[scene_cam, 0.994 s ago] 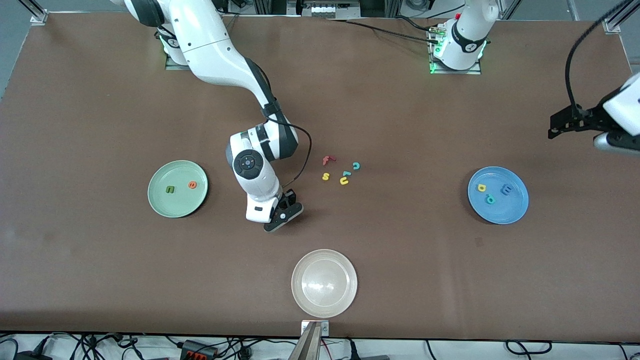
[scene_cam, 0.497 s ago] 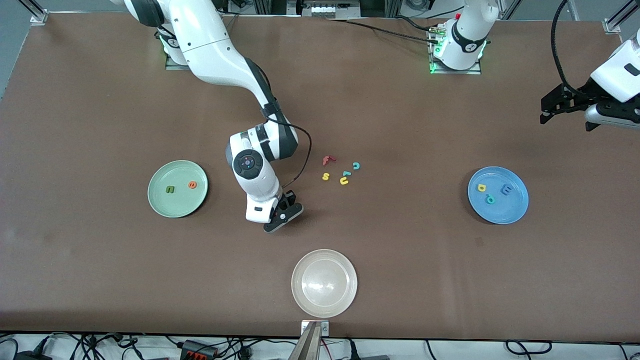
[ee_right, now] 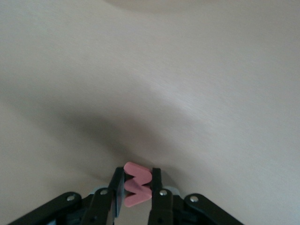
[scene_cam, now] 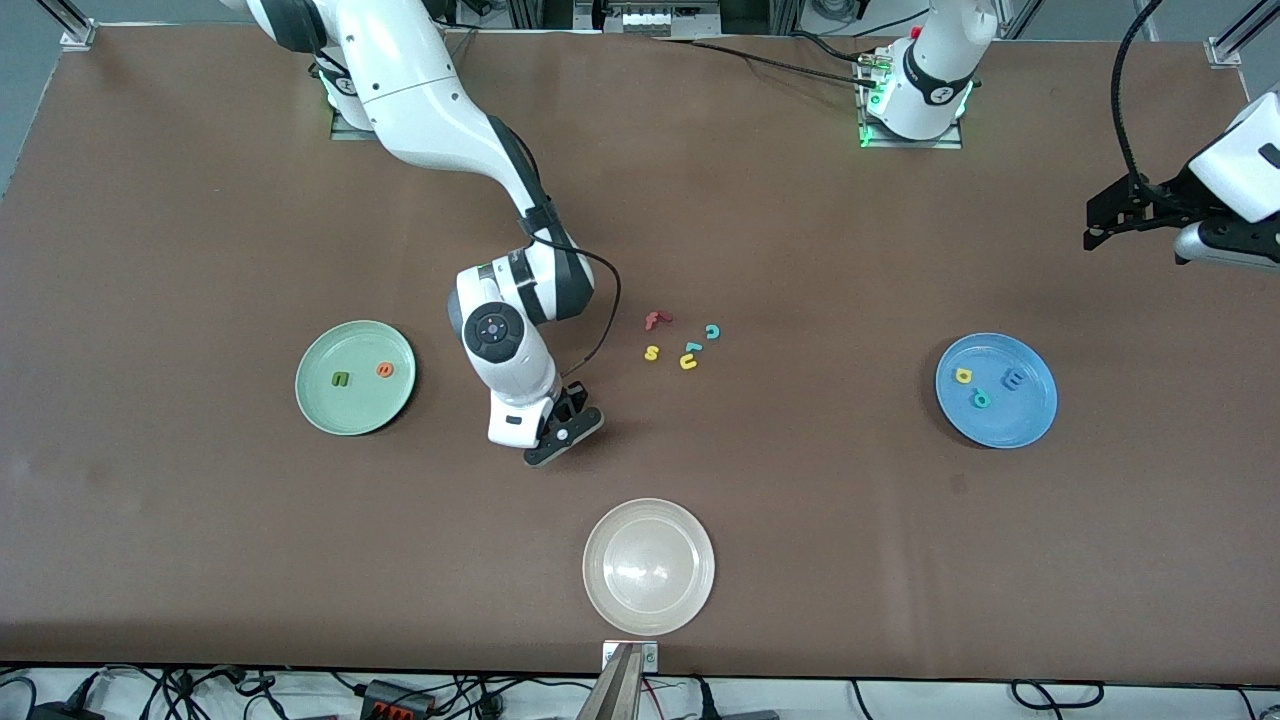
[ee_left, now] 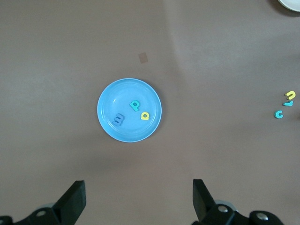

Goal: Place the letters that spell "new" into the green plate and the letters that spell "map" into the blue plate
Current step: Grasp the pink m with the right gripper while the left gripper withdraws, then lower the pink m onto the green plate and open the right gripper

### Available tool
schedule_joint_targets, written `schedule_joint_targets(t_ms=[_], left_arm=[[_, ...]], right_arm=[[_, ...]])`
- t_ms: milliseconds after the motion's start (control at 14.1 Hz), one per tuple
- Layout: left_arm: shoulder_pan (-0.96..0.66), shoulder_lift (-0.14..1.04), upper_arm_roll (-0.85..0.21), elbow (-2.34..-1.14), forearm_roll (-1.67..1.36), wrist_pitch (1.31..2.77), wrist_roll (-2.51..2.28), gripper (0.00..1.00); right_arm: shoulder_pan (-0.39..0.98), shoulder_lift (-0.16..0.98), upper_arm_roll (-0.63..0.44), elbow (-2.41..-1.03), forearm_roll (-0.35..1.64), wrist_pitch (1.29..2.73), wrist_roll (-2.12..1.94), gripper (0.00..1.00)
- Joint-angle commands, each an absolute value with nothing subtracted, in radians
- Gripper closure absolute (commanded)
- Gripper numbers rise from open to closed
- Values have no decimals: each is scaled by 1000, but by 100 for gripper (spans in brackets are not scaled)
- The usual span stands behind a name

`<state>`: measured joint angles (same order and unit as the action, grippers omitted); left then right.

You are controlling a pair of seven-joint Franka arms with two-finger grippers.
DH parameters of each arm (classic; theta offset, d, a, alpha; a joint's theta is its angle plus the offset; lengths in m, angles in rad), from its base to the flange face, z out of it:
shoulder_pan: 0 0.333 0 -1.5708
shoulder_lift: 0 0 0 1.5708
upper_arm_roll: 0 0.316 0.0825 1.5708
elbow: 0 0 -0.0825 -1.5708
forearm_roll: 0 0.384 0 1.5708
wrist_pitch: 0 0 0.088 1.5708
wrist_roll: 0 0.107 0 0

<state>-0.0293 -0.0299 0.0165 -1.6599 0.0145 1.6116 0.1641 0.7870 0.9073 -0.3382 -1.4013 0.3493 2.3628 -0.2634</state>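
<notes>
A pink w (ee_right: 137, 183) sits pinched between the fingers of my right gripper (scene_cam: 565, 430), which is shut on it just over the bare table between the green plate (scene_cam: 350, 410) and the loose letters. The green plate holds the dark green n (scene_cam: 341, 379) and the orange e (scene_cam: 385, 369). In the blue plate (scene_cam: 1010, 425) lie the yellow a (scene_cam: 964, 376), teal p (scene_cam: 980, 399) and blue m (scene_cam: 1014, 379). My left gripper (scene_cam: 1098, 228) hangs open and empty above the table at the left arm's end, looking down on the blue plate (ee_left: 108, 101).
Loose letters lie mid-table: a red f (scene_cam: 656, 320), teal c (scene_cam: 712, 332), yellow s (scene_cam: 651, 352), yellow u (scene_cam: 688, 362) and a small teal piece (scene_cam: 692, 348). A whitish-beige plate (scene_cam: 648, 566) stands near the table's front edge.
The right gripper has shifted slightly toward the green plate. The left arm has swung a little toward the robots' bases. The letters on the table and in the plates have not moved.
</notes>
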Motion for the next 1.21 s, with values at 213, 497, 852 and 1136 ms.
schedule_joint_targets(t_ms=[213,497,852,1136], left_arm=[[-103,-49,92,-1701,-3,1670,155,0],[-94,-40,89,-1689,-6,1664,155,0],[-94,-38,89,-1687,-6,1661,153,0],[-92,-38,89,-1686,-6,1651,155,0]], right_arm=[[749,787,-544,-1433,348,1976,-299,86],[707,706,-639,-1613,348,1971,-431,86],[695,627,-658,-1758,348,1971,-437,86],[706,633,-658,-1792,347,1983,-439,86]])
